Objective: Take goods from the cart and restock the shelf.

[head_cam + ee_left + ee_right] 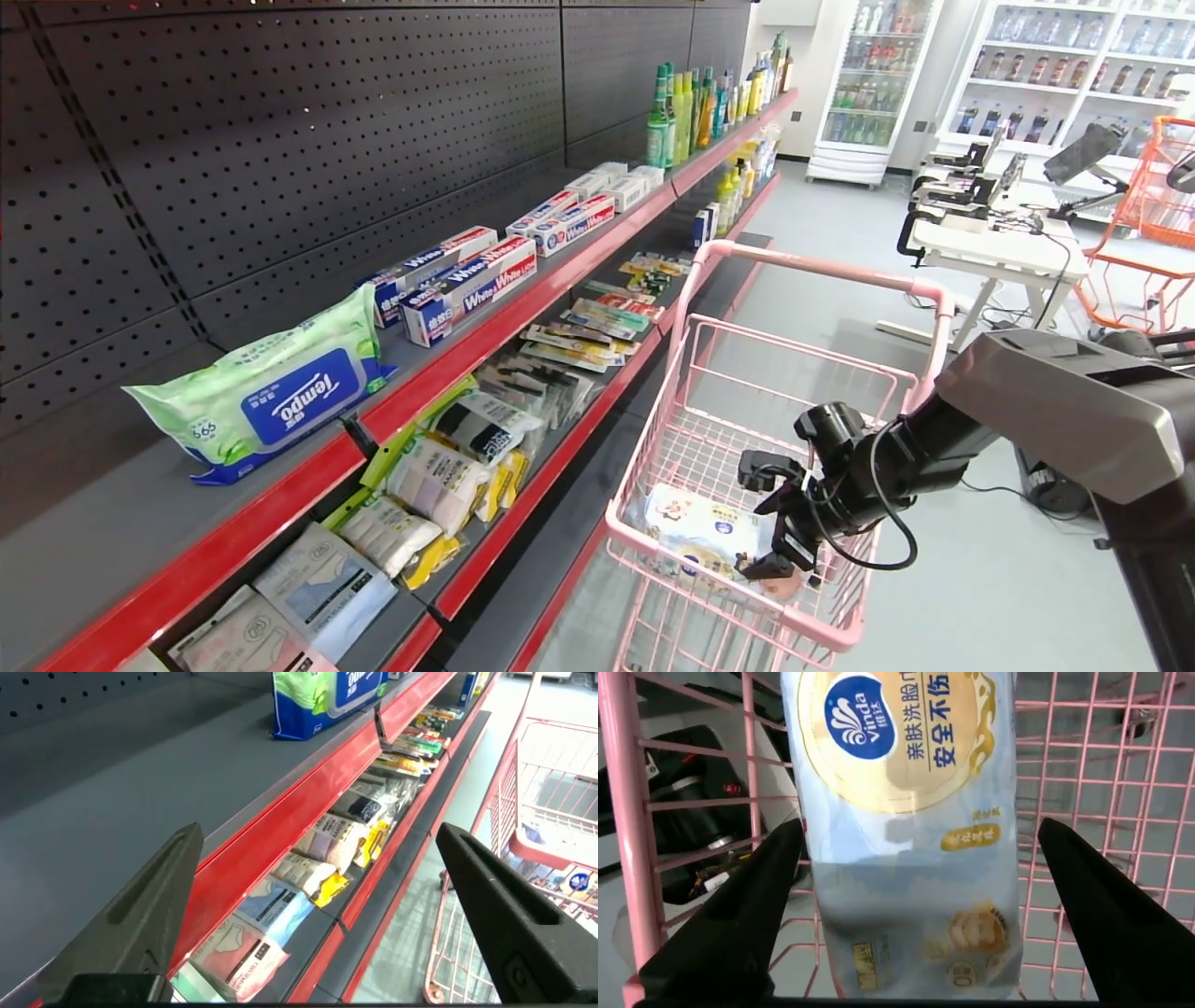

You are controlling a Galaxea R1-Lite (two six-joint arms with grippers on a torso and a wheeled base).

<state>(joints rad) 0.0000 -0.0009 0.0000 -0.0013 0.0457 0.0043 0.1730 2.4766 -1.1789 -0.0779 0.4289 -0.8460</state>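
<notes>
**A:** How far along is the restocking?

**B:** Early, I judge. One green-and-blue soft pack of wipes (271,397) lies on the grey, red-edged top shelf (112,504), with bare board beside it. The pale blue-and-white soft pack of wipes (700,532) is not yet lifted; it lies on the floor of the pink wire cart (812,271), near the end away from the handle.

**A:** And the pincers?

**B:** The right pincer (770,537) is down inside the cart, spread wide, one finger on each side of the pale pack (906,840) and holding nothing. I cannot tell whether it touches the pack. The left pincer (320,835) is also spread wide and empty, held level and pointing along the red edge of the top shelf.

**A:** Which way does the pale pack lie?

**B:** Flat, printed face up. In the right wrist view its long axis runs straight out between the fingers, so they bracket its narrower width. What is left is grasping, lifting and placing it on the shelf.
</notes>
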